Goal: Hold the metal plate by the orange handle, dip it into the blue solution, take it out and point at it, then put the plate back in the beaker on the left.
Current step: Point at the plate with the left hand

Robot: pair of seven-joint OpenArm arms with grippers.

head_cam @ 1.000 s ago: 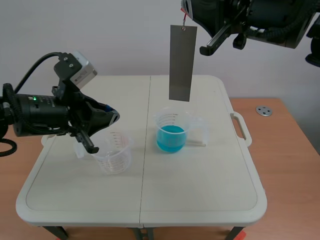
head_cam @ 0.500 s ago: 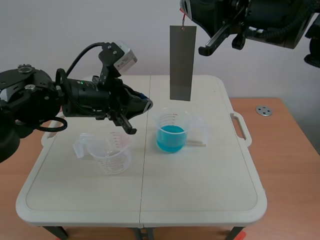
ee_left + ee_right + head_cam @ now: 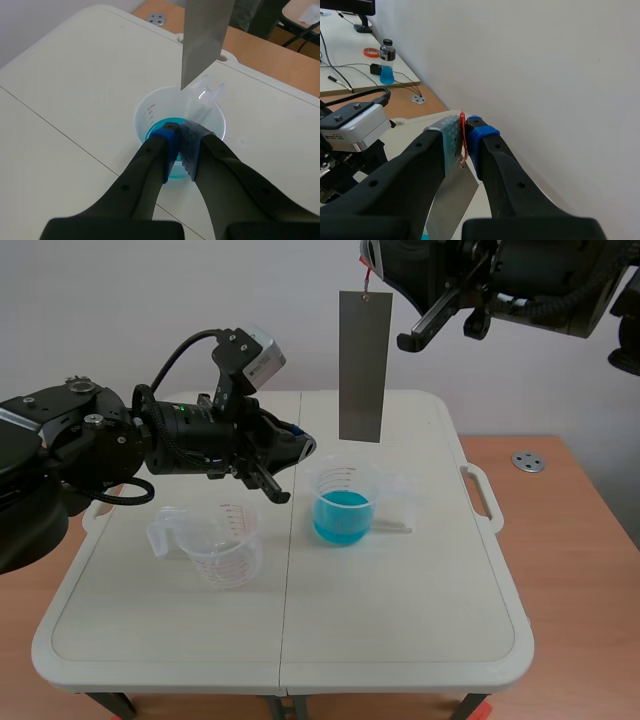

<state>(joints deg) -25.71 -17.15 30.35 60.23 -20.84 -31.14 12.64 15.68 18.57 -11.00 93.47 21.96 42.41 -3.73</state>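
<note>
Overhead, metal plate (image 3: 362, 365) hangs from right tool (image 3: 465, 139) — ahead of left tool (image 3: 179, 136).

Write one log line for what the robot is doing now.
right claw: shut on orange handle | metal plate: hanging above blue solution | left claw: shut, pointing toward metal plate | left beaker: empty

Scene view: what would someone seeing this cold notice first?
The long grey metal plate hangs upright in the air above the beaker of blue solution, its orange handle pinched in the right gripper high up. Next comes the left gripper, shut, its tip near the plate's lower end, beside that beaker. An empty beaker stands nearer the robot, on the left side.
</note>
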